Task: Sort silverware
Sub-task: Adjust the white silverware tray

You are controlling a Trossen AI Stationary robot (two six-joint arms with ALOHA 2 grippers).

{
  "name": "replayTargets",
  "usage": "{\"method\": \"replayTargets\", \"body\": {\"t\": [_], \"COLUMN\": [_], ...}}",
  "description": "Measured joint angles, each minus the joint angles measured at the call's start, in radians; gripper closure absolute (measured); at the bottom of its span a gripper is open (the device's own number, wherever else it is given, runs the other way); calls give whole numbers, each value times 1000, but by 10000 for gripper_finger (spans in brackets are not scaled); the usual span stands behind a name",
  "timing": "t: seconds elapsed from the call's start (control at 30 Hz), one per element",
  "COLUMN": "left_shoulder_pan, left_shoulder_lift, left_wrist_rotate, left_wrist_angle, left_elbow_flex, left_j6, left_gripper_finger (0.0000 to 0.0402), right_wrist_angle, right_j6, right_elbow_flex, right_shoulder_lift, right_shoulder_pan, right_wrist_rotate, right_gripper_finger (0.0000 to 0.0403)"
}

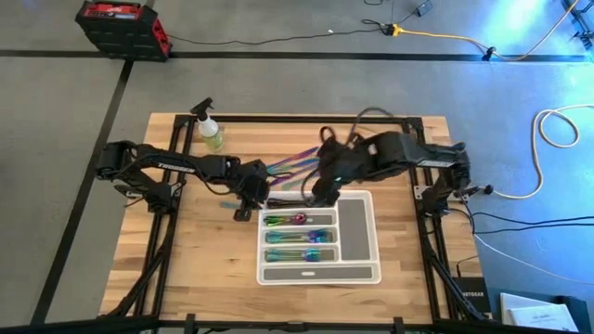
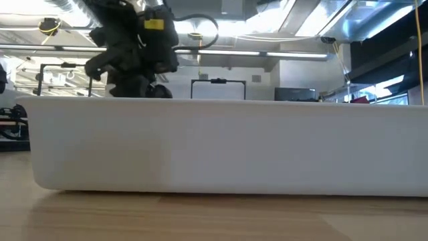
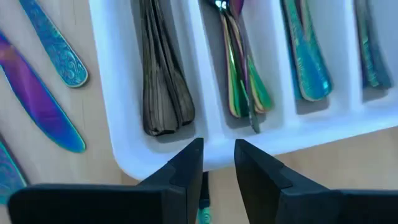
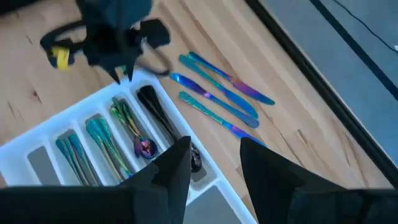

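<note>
— What's closest in?

— The white compartment tray, on the near half of the tabletop, a little right of middle. Bare wood runs along its near side out to the tabletop's edge.

— And the silverware?

— Iridescent pieces lie lengthwise in three tray slots, with dark spoons in the slot by the tray's far rim. More loose pieces lie on the wood beyond that rim, between the two arms.

— The grippers?

— The left gripper hangs just outside the tray's far-left corner. Its jaws are narrow with a teal sliver in the gap; I can't tell if it's gripped. The right gripper is over the far rim, jaws moderately apart, holding nothing.

— Beyond them?

— A yellow-green spray bottle near the far-left corner, well apart.
</note>
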Motion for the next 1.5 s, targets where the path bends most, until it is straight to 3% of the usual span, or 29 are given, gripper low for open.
{"method": "replayTargets", "body": {"t": [0.2,0.47,0.6,0.83,1.0,1.13,1.27,1.5], "left_shoulder_pan": [-40,-51,-51,-51,-50,-54,-60,-63], "left_shoulder_lift": [28,-48,-92,-154,-155,-155,-126,18], "left_wrist_rotate": [-47,-270,-323,-289,-226,-153,-145,-107], "left_wrist_angle": [2,31,-1,-111,-183,-42,126,158], "left_elbow_flex": [24,93,90,24,-96,-149,-155,-115], "left_j6": [-50,-194,-198,-173,-195,-179,-151,-99], "left_gripper_finger": [324,324,336,376,399,401,401,401], "right_wrist_angle": [-2,0,-1,0,-1,-1,-1,0], "right_j6": [19,23,23,11,-10,-18,-44,-68], "right_elbow_flex": [-16,-15,-15,-15,-15,-15,-15,-15], "right_shoulder_lift": [-105,-190,-198,-192,-192,-191,-191,-191], "right_shoulder_pan": [13,22,22,22,21,21,21,21], "right_wrist_rotate": [25,60,60,56,56,58,71,85], "right_gripper_finger": [281,281,281,281,281,281,281,281]}}
